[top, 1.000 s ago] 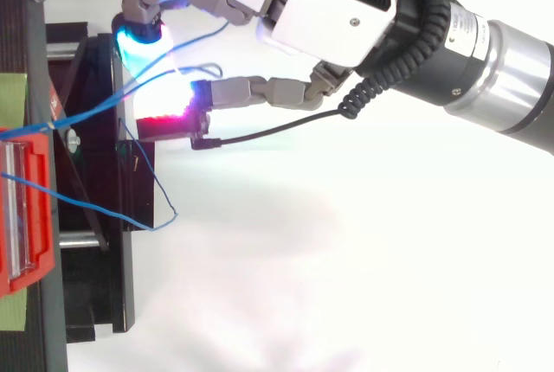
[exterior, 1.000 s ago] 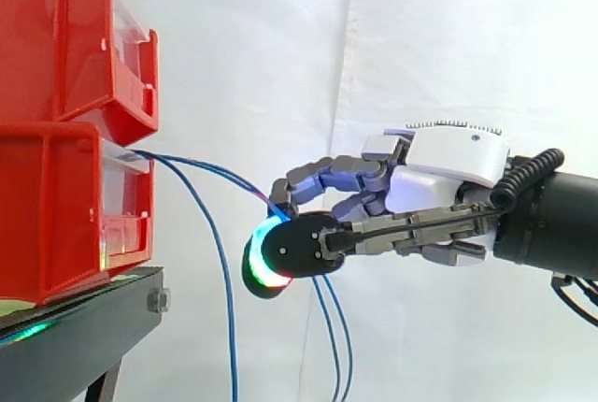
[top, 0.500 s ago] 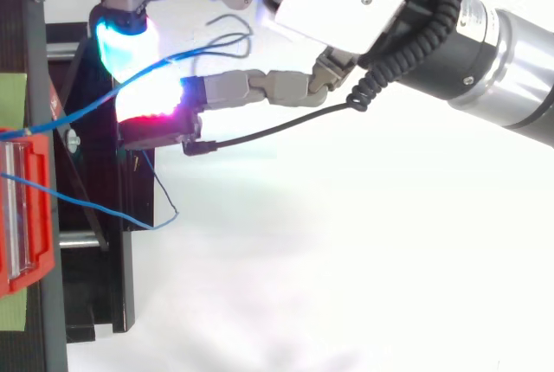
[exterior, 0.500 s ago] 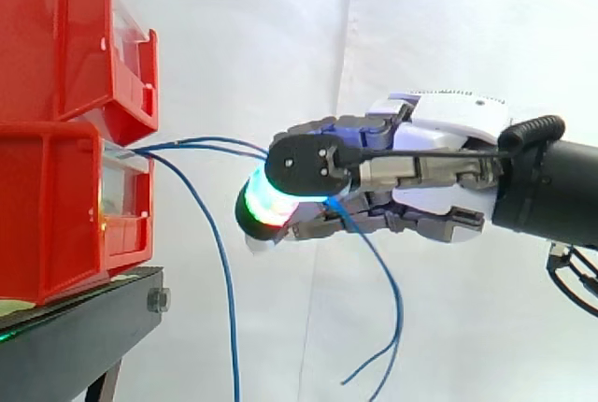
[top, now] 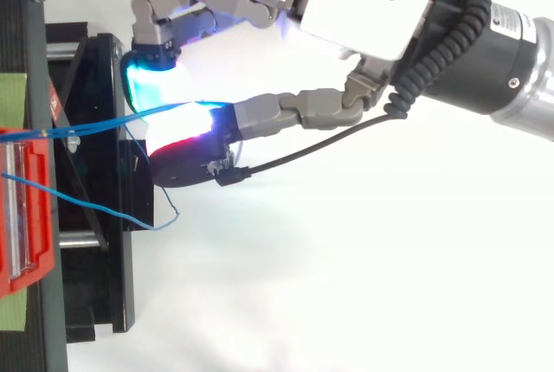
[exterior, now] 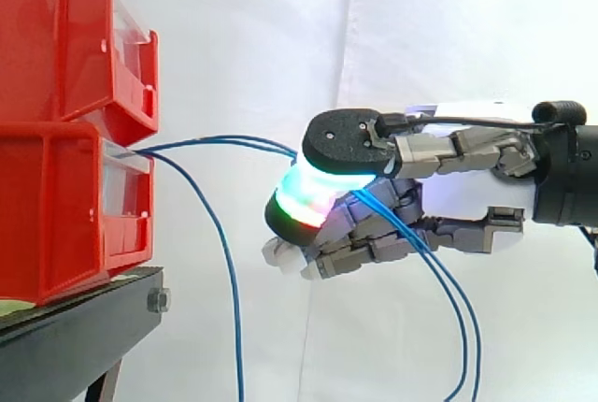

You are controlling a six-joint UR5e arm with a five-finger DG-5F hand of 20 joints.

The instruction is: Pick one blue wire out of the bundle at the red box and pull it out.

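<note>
The upper bin (exterior: 56, 37) sits stacked on the lower bin (exterior: 56, 215) on the black stand (exterior: 75, 327). From the lower bin's front, two blue wires (exterior: 234, 143) run across to the hand (exterior: 467, 198), pinched between its curled fingers (exterior: 364, 234) and thumb; a third wire (exterior: 224, 271) droops beside the stand

Two red bins (exterior: 56, 215), three blue wires (exterior: 224, 140) — one hand (top: 346, 9), one stand (exterior: 75, 323)
</note>
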